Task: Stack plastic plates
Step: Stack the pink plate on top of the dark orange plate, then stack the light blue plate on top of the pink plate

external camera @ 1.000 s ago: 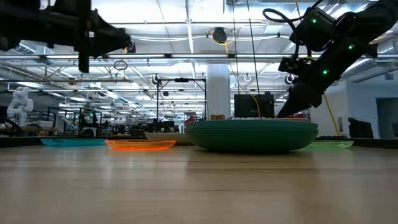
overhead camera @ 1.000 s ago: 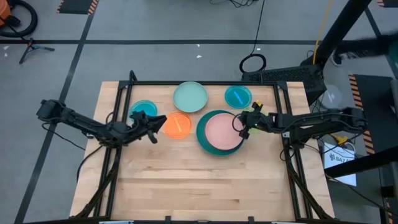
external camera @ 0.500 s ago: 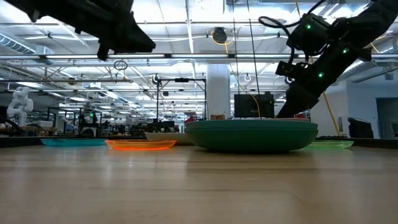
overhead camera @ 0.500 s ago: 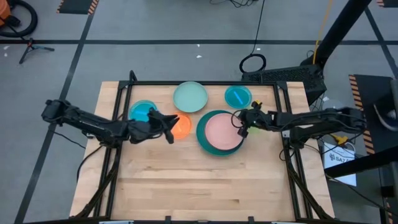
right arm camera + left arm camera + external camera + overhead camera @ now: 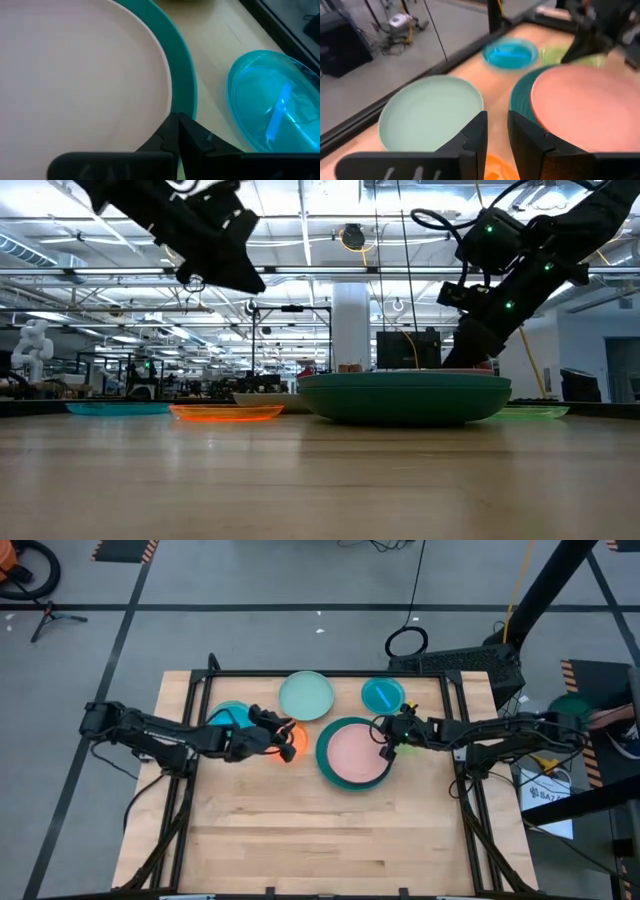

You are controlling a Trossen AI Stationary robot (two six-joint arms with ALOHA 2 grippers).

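Bare wooden table (image 5: 330, 830) nearest the front edge. Mid-table, a pink plate (image 5: 358, 752) nested in a teal plate (image 5: 327, 762), the stack seen side-on in the low view as one broad dark-green-looking dish (image 5: 405, 400). Just beside that stack, on the left arm's side, an orange plate (image 5: 291, 744) lying flat, partly covered from above by the left gripper (image 5: 283, 732). Left gripper held in the air above the orange plate, fingers (image 5: 477, 137) narrowly parted with only a slim gap between them, nothing gripped. Right gripper (image 5: 385, 738) down at the rim of the teal-and-pink stack, fingers (image 5: 176, 131) pressed fully together, tips meeting over the teal rim beside the pink edge, nothing between them. Lime plate (image 5: 533, 412) half hidden close by the right gripper. Farther back, one translucent blue plate (image 5: 229, 716) under the left arm, a pale mint plate (image 5: 306, 696) near the far middle, and a second blue plate (image 5: 383, 694) beyond the right gripper, all flat on the wood and apart from one another.
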